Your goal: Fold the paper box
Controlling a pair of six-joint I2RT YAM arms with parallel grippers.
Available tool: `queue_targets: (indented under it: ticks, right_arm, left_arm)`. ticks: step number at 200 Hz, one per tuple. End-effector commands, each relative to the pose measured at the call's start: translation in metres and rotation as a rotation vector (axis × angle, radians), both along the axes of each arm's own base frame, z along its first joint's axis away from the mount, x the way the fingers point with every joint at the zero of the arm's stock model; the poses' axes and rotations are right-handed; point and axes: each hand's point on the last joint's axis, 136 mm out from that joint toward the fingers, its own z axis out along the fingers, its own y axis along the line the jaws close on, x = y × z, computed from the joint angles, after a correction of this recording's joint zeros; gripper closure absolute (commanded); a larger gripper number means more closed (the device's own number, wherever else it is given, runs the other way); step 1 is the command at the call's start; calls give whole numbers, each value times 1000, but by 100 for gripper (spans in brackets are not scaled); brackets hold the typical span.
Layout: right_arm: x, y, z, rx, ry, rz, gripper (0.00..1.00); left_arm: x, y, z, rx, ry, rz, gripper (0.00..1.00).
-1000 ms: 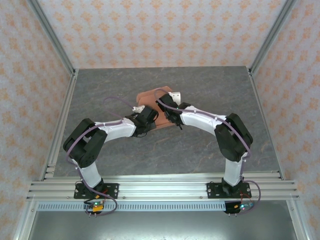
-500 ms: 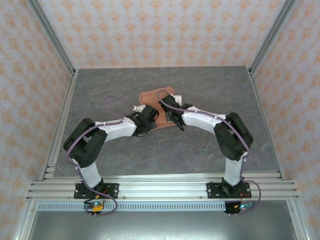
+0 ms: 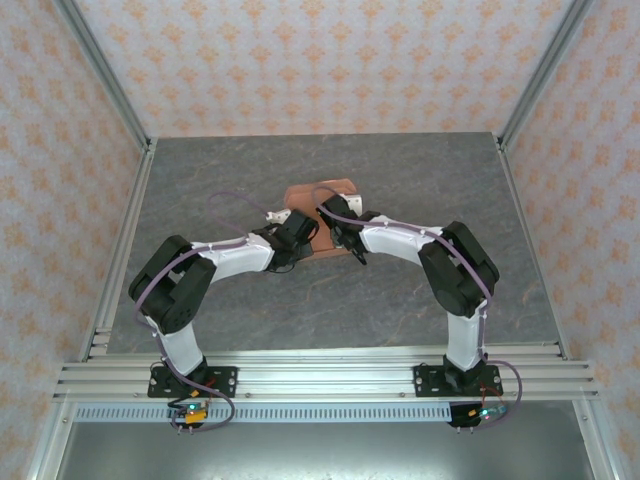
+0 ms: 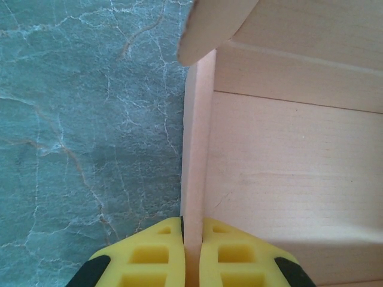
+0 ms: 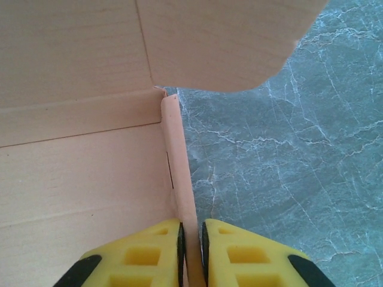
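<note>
paper box (image 3: 322, 192): salmon cardboard, partly folded, middle of the bench (image 3: 430, 190), nearer its far edge | left claw (image 4: 192, 239): pinching the box's upright left wall | right claw (image 5: 191, 242): part open, astride its upright right wall

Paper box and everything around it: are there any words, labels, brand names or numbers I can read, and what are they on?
No readable text anywhere.
The paper box: plain cardboard, no print on the faces that show.
The left gripper, shut on a wall of the box, and the right gripper, part open astride another: no marks.
The small boards at the arm bases: too small to read any lettering.
</note>
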Motion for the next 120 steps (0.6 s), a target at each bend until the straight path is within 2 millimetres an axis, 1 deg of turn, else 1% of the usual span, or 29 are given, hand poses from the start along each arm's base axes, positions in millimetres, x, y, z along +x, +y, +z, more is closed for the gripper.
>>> queue_targets:
  ticks: [1,22,37,70,109,120]
  right_arm:
    - [-7,-13,-13,-42,19,-23,81]
    - [-5,-12,-6,-33,1,-19,78]
    - [-5,-10,3,-9,-20,-16,75]
    - [-6,-7,31,80,-83,-17,69]
    - [-14,-10,65,173,-156,-4,58]
    - [-16,-13,72,196,-164,-1,57]
  left_arm:
    - [6,-4,13,1,-32,-5,100]
    - [6,-4,19,-9,-51,-10,100]
    - [6,-3,24,-7,-65,-17,100]
    - [4,-1,36,-11,-102,-36,87]
    - [1,2,49,-7,-134,-61,70]
    - [-1,3,53,-7,-144,-70,67]
